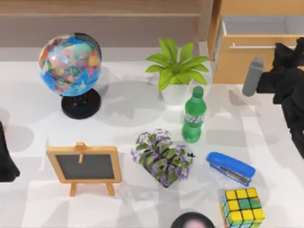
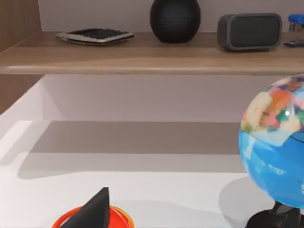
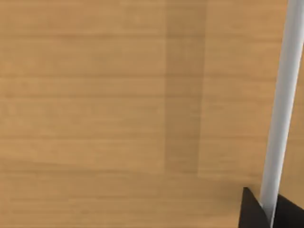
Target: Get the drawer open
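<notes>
Here the drawer (image 1: 247, 57) faces forward, handle (image 1: 251, 46) crosswise.

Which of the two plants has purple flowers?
The low bushy plant near the table's middle, beside the blue stapler. The other, in a white pot, has only green leaves.

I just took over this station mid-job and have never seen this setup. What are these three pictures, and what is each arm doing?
Two AgileX arms work at a white table. The top view looks down from above; the other two come from cameras on each wrist. The right gripper is at the drawer, its fingers on either side of the silver handle; the drawer's grey box already shows. The left arm sits parked at the table's left edge. On the table: globe, potted plant, green bottle, chalkboard, stapler.
</notes>
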Controlling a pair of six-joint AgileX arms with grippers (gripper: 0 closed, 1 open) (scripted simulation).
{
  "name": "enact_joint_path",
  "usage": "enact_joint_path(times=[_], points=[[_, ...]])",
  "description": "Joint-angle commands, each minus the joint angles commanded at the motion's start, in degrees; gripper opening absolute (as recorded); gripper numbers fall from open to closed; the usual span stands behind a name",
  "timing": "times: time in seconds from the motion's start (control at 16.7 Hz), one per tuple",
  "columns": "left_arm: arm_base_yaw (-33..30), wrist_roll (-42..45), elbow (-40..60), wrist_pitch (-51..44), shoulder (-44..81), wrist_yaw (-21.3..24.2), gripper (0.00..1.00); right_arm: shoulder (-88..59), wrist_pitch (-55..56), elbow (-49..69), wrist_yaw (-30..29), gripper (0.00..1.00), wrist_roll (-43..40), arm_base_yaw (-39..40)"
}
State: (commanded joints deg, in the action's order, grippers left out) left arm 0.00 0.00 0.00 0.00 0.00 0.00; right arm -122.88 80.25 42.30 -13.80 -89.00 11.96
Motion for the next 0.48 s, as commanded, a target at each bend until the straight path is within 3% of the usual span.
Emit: enact_joint_path(times=[0.48], points=[[0.0, 0.0, 0.0, 0.0, 0.0, 0.0, 1.00, 4.7, 7.7, -12.8, -2.4, 0.00, 0.1, 2.4]])
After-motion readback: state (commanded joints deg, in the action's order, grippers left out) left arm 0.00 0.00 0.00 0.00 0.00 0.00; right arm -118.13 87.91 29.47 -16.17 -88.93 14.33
